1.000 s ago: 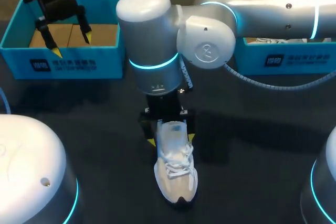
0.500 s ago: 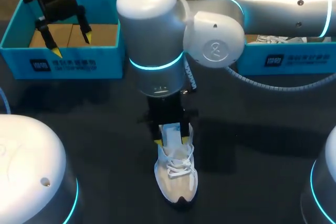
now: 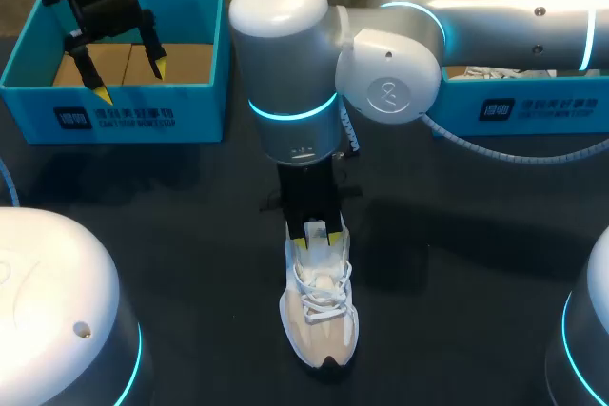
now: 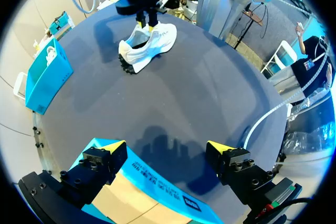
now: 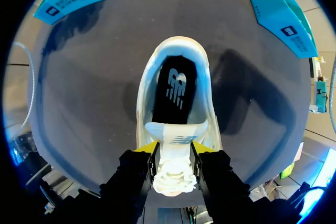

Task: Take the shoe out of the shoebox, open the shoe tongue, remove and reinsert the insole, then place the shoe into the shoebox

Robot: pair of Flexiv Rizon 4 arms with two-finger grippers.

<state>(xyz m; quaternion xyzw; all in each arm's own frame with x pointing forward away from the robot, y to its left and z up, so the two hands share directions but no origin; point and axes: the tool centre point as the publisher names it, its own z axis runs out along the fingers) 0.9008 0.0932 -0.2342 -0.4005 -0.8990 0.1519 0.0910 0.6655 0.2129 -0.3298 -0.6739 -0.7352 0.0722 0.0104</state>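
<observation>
A white and beige shoe (image 3: 322,316) stands on the dark table, toe toward me. My right gripper (image 3: 317,237) comes down on it from above. In the right wrist view the gripper (image 5: 175,153) is shut on the white shoe tongue (image 5: 173,139), one yellow tip on each side. Beyond the tongue the black insole (image 5: 176,93) lies inside the shoe. My left gripper (image 3: 124,68) hangs open over the left blue shoebox (image 3: 124,111), holding nothing. The left wrist view shows its fingers (image 4: 113,148) wide apart above the box edge (image 4: 157,187), with the shoe (image 4: 147,45) far ahead.
A second blue box (image 3: 514,106) with white contents stands at the back right, behind my right arm. The left box shows a brown cardboard bottom (image 3: 190,59). Dark table surface (image 3: 457,263) lies on both sides of the shoe.
My right gripper has shifted away from the laces along the shoe's opening, and its fingers have closed from wide open onto the tongue. The left arm has kept still.
</observation>
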